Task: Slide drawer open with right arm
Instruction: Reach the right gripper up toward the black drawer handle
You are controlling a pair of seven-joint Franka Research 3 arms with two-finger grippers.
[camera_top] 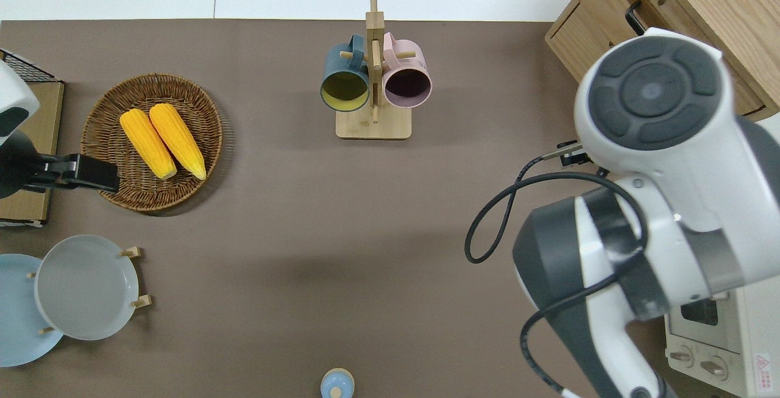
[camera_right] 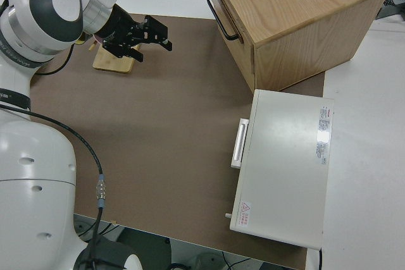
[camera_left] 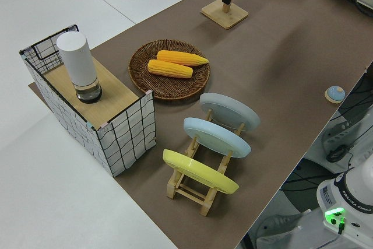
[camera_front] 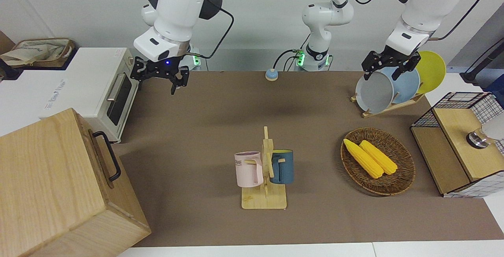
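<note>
The drawer (camera_top: 600,29) sits shut in the pale wooden box (camera_front: 47,178) at the right arm's end of the table. Its black loop handle (camera_front: 108,161) also shows in the right side view (camera_right: 221,12); in the overhead view only its end (camera_top: 632,14) shows past the arm. My right gripper (camera_front: 157,79), with a blue light at its wrist, hangs open and empty over the bare brown mat, apart from the handle. It also shows in the right side view (camera_right: 147,39). In the overhead view the arm's own body hides it. The left arm is parked, its gripper (camera_front: 381,73) open.
A white toaster oven (camera_front: 90,85) stands beside the box, nearer to the robots. A mug rack (camera_front: 264,170) with a pink and a blue mug stands mid-table. A basket of corn (camera_front: 378,160), a plate rack (camera_front: 388,87) and a wire rack (camera_front: 460,143) are at the left arm's end.
</note>
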